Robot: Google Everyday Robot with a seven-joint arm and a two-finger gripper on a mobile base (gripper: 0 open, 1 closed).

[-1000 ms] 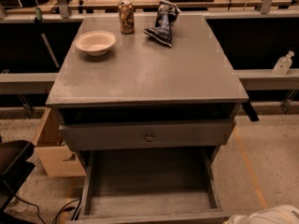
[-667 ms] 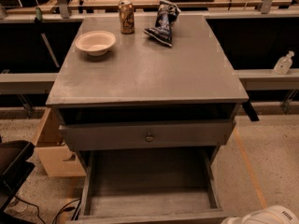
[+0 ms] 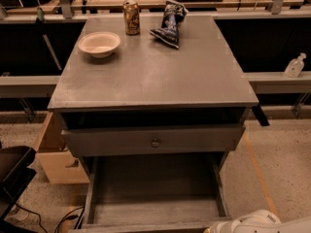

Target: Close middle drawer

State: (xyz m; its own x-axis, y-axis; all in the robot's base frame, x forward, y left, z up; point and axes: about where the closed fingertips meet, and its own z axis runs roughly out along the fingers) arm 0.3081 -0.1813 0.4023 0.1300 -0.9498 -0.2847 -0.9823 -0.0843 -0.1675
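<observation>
The grey cabinet has an upper drawer front with a round knob that sits below a wide dark gap under the top. Below it the middle drawer is pulled far out toward me. Its empty grey inside shows, and its front edge runs along the bottom of the view with the knob hidden. The lowest drawer is hidden beneath it. Only a white piece of my arm shows at the bottom right corner, beside the open drawer's right front corner. My gripper is out of view.
On the cabinet top stand a white bowl, a drink can and a dark chip bag. A cardboard box sits on the floor to the left, beside a dark object. A white bottle stands on the right ledge.
The white piece of my arm at the bottom right has crept slightly up and left into view. The drawers and the things on top have not moved.
</observation>
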